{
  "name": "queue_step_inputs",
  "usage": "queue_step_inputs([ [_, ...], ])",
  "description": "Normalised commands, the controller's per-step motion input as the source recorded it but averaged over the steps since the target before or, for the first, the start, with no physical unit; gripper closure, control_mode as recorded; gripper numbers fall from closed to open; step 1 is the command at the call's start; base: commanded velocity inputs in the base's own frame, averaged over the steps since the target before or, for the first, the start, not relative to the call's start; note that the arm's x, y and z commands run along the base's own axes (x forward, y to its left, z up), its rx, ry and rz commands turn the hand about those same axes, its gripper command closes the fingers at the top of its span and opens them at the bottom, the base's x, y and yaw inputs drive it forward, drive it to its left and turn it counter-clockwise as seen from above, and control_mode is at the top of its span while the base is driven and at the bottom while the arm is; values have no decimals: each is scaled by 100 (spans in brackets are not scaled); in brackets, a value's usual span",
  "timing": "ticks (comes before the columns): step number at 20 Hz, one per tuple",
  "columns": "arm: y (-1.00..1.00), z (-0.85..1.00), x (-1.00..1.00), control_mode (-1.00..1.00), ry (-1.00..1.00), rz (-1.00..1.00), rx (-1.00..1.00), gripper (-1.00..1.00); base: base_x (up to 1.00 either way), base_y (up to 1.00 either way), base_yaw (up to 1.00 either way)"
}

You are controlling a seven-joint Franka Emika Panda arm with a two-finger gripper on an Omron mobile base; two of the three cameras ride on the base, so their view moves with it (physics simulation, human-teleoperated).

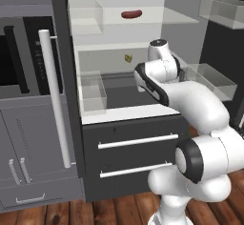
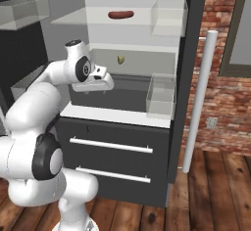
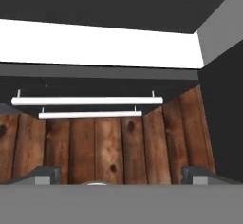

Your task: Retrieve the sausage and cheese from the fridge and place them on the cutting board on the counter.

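The fridge (image 1: pixel 136 129) stands open in front of me, its two lower drawers (image 2: pixel 115 144) shut. On its upper glass shelf lies the reddish-brown sausage (image 1: pixel 131 14) (image 2: pixel 120 14). The small yellowish cheese (image 1: pixel 128 58) (image 2: pixel 120 59) sits at the back of the shelf below. My gripper (image 2: pixel 93 90) (image 3: pixel 121 175) hangs in front of the lower shelf, pointing down at the drawer handles and the floor. It is below and left of the cheese, open, with nothing between its fingertips (image 3: pixel 45 173). The cutting board and the counter are out of view.
Clear bins (image 1: pixel 93 93) (image 2: pixel 162 95) sit on the insides of the doors. Both doors are swung open, each with a long silver bar handle (image 1: pixel 55 100) (image 2: pixel 201 98) and door bins (image 1: pixel 224 12). An oven cabinet (image 1: pixel 14 57) flanks one side, a brick wall (image 2: pixel 225 78) the other.
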Motion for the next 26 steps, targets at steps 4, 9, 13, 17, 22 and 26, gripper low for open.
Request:
queue_step_inputs([
  [4,-3,6,29,-100,14,6,2,-100,0,0,0],
  [9,0,3,22,-100,0,2,1,-100,0,0,0],
  [13,0,30,-1,-100,-8,0,8,-100,0,0,0],
  [17,0,31,-2,-100,-3,0,9,-100,0,0,0],
  [22,0,4,-5,-100,0,0,2,-100,0,0,0],
  [26,0,0,0,-100,0,0,0,-100,0,0,0],
])
